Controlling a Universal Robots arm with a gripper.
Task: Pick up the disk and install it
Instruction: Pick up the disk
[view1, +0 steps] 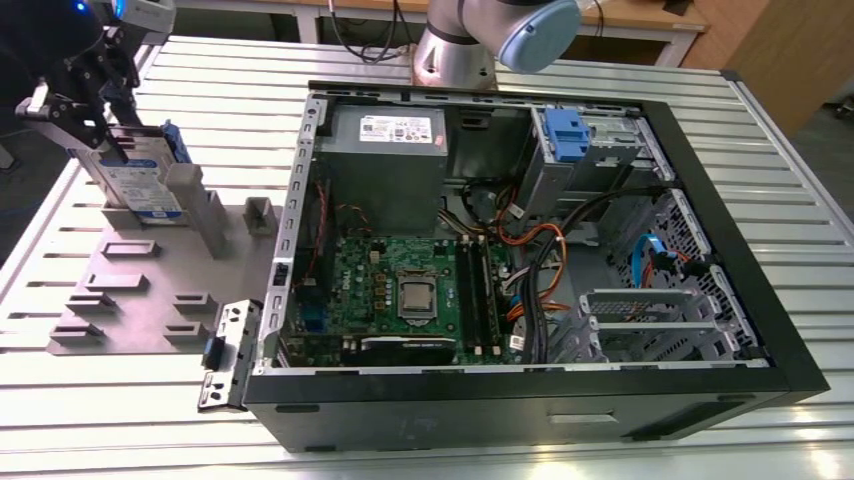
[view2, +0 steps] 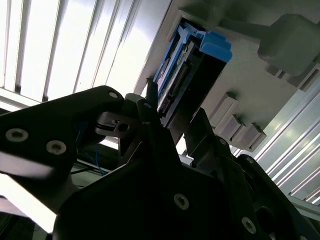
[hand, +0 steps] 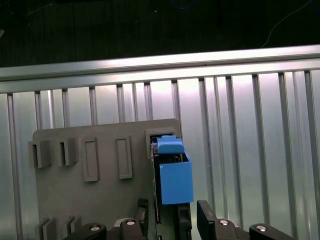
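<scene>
The disk (view1: 144, 190) stood on edge in a slot near one edge of the grey fixture plate (view1: 134, 290), which lay on the table (view1: 120, 420) just beside the open computer case (view1: 534, 400). Above the plate, the pincer (hand: 174, 216) hung over the disk's upper end with one jaw on each side of it. In the first wrist view a thin strip of light showed between each jaw and the disk, so I judged the pincer open around it and not clamped.

The disk looked stiff and fairly dense for its bulk, with smooth metal faces that could slide under a light grip. Its blue plastic bracket (hand: 176, 182) seemed the weaker part, and the connector row at the upper end seemed delicate. A firm, square hold on two opposite sides near the upper end, clear of the connector, would suit it best
</scene>
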